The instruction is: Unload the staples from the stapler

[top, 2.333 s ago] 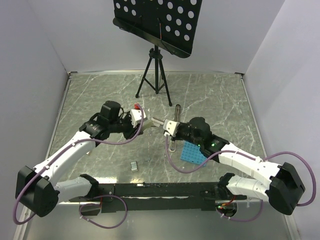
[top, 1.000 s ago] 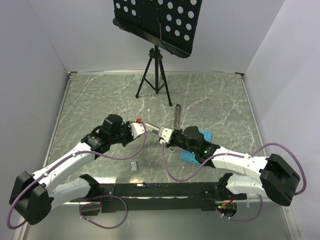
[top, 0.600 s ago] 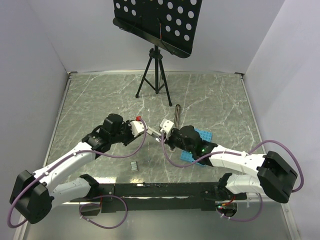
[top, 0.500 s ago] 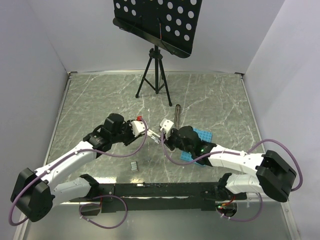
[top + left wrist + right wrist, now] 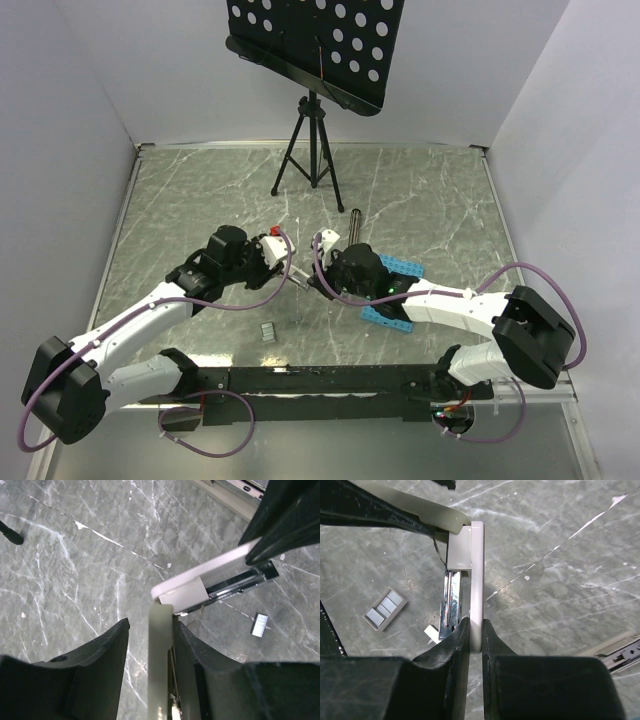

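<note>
The right jaws are clamping shut on one cream arm of the stapler (image 5: pixel 476 565), holding it splayed open at the middle of the table (image 5: pixel 420 200), just left of the blue tray (image 5: pixel 385 318). The left jaws are standing open around the other arm, which is lying against one finger (image 5: pixel 200 680). Loose staples (image 5: pixel 268 331) are lying nearer, well apart.

Overhead; wrist close-ups, both on stapler (image 5: pixel 200 582) (image 5: pixel 476 580)

place: robot lab cell | cues: white walls (image 5: pixel 60 100), dotted board (image 5: pixel 315 45) on tripod (image 5: pixel 310 150)
</note>
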